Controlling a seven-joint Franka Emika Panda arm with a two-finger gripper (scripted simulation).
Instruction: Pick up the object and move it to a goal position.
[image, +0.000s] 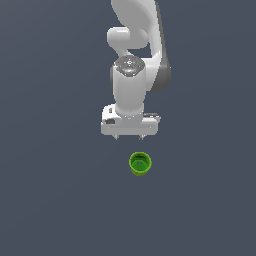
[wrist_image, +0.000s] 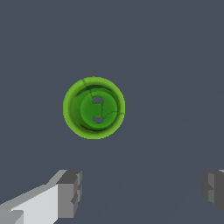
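Observation:
The object, a small bright green cup (image: 140, 163), stands upright on the flat grey floor, its round rim facing up. In the wrist view the cup (wrist_image: 94, 107) is seen from straight above, with its narrower base visible inside. My gripper (image: 129, 136) hangs on the white arm a little beyond the cup and slightly toward the exterior view's left, apart from it. Its two fingertips (wrist_image: 70, 192) are spread wide with nothing between them, so the gripper (wrist_image: 142, 190) is open. The cup lies outside the gap between the fingers.
The white arm (image: 132, 60) rises behind the gripper toward the far side of the scene. A plain dark grey floor (image: 60, 200) surrounds the cup on all sides.

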